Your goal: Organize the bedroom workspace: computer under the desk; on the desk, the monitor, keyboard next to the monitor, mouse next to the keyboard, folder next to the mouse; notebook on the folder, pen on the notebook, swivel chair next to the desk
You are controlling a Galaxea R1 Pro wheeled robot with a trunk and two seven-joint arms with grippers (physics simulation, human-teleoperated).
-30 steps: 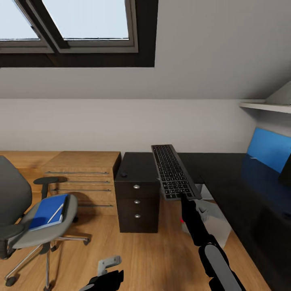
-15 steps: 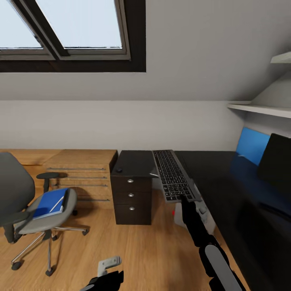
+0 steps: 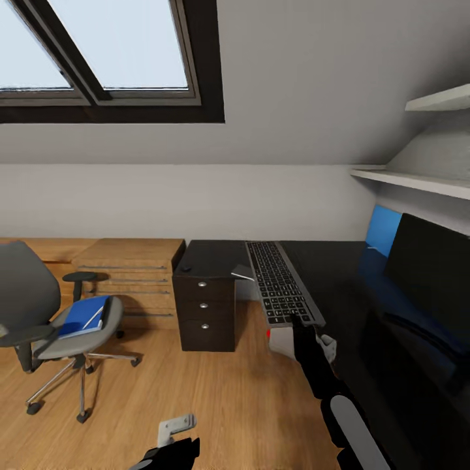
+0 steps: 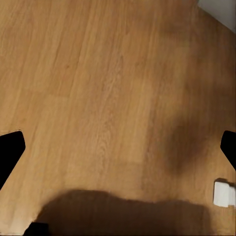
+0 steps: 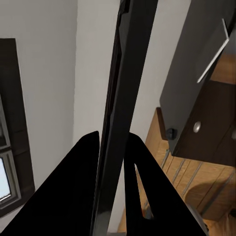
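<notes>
I've swung toward the desk (image 3: 365,287), and the monitor (image 3: 427,274) now shows. My right gripper (image 3: 301,321) clamps the keyboard (image 3: 281,282), carried above the desk's edge. Left gripper (image 3: 171,438) hangs released. Next, set it beside the monitor.

Skylight (image 3: 98,46) daylight, soft floor (image 4: 98,98) shadows; renders perhaps slightly soft.

The black desk (image 3: 339,274) carries the monitor (image 3: 427,264) at its right, with a mouse (image 3: 186,267) and a notebook (image 3: 243,272) over the drawer unit. The wood floor (image 3: 215,398) bears the chair (image 3: 46,313), an oak cabinet (image 3: 130,274) and the computer (image 3: 282,341).
</notes>
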